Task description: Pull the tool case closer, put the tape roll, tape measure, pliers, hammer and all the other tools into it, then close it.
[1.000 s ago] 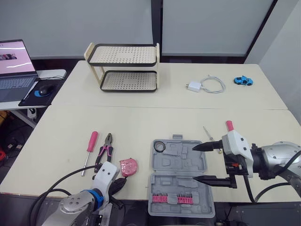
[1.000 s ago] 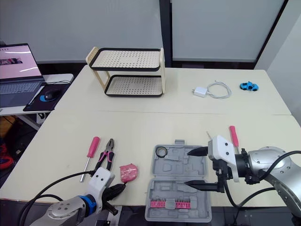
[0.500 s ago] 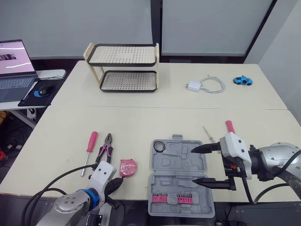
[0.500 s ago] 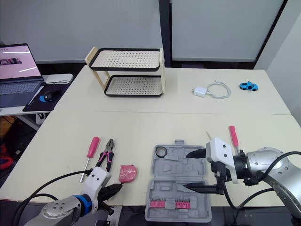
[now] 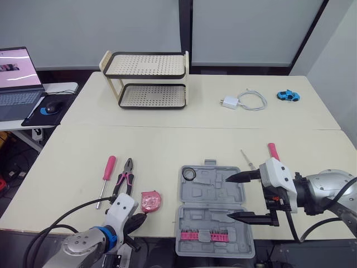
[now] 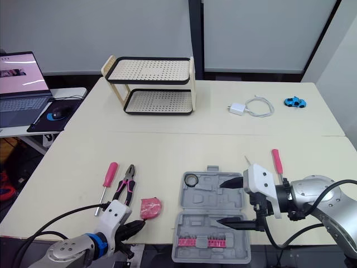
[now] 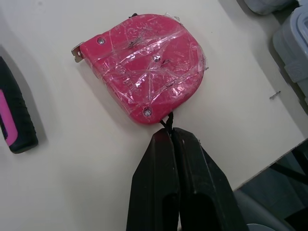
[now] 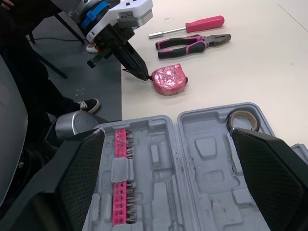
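Left wrist view: film-wrapped pink tape measure [image 7: 144, 65].
Left gripper [image 7: 172, 132]: clamped on its cord [image 7: 167, 123].
Right gripper [image 5: 228, 197]: spread over moulded case [image 5: 207, 222].

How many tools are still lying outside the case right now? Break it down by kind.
Screwdriver: 1
Pliers: 1
Tape measure: 1
Pink-handled tool, kind unclear: 1
Thin metal tool, kind unclear: 1
Total outside: 5
The tape roll is already in the tool case.
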### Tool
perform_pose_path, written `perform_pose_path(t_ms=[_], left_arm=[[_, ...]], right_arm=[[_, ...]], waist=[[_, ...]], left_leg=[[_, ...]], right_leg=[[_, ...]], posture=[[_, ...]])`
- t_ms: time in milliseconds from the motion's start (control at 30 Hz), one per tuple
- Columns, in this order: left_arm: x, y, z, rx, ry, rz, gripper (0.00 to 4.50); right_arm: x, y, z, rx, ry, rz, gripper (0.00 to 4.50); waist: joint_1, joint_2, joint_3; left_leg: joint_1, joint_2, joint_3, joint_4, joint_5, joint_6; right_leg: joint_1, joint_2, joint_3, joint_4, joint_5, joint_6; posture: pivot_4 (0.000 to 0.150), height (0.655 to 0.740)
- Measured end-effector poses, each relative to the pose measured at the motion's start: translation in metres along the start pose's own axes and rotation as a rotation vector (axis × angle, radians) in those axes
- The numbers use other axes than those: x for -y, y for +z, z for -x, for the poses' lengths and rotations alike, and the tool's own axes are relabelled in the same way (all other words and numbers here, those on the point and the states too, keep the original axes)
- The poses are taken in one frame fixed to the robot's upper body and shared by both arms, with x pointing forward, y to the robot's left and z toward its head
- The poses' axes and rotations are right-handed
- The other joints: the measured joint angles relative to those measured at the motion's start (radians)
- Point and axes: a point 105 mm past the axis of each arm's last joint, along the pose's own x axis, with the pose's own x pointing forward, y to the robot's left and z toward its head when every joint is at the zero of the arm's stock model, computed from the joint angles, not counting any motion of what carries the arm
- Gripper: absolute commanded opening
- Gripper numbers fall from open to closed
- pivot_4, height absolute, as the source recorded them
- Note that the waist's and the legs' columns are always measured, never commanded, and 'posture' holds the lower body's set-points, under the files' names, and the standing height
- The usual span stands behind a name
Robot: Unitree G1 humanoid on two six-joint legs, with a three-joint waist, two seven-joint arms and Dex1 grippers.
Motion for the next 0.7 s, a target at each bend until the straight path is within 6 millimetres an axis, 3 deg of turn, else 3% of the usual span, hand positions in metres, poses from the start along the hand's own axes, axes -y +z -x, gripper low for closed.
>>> perform_pose_path(t_ms=[233, 400, 600, 700], left_arm=[[-0.011, -0.003, 0.018, 0.007, -0.012, -0.018, 2.86], [-0.026, 0.003, 0.043, 0.023, -0.114, -0.168, 4.37], [-0.056, 0.038, 0.052, 0.128, -0.258, -0.448, 4.47], [-0.065, 0.045, 0.047, 0.162, -0.328, -0.542, 4.47]], right_arm=[[0.001, 0.003, 0.000, 0.002, -0.010, 0.013, 4.50], [0.000, 0.007, -0.002, 0.006, -0.015, 0.024, 4.50], [-0.004, 0.013, -0.006, 0.007, -0.012, 0.037, 4.50], [-0.006, 0.011, -0.010, -0.011, -0.017, 0.024, 4.50]], waist=[[-0.001, 0.000, 0.000], [0.001, 0.001, 0.002], [0.009, 0.003, 0.003], [0.002, 0.004, 0.003]], left_leg=[[0.000, 0.001, 0.000, 0.000, 0.000, 0.000], [-0.001, 0.001, 0.000, -0.001, 0.000, 0.000], [-0.003, 0.001, -0.001, -0.001, 0.000, 0.000], [-0.003, 0.000, 0.000, -0.002, 0.000, 0.001]], right_leg=[[0.000, 0.000, 0.000, -0.001, 0.000, 0.000], [0.000, 0.000, -0.001, -0.003, 0.000, -0.001], [0.001, 0.000, -0.002, -0.010, 0.002, 0.000], [0.000, 0.000, -0.001, -0.010, 0.003, 0.000]], posture=[[0.150, 0.7400], [0.150, 0.7400], [0.150, 0.7400], [0.150, 0.7400]])
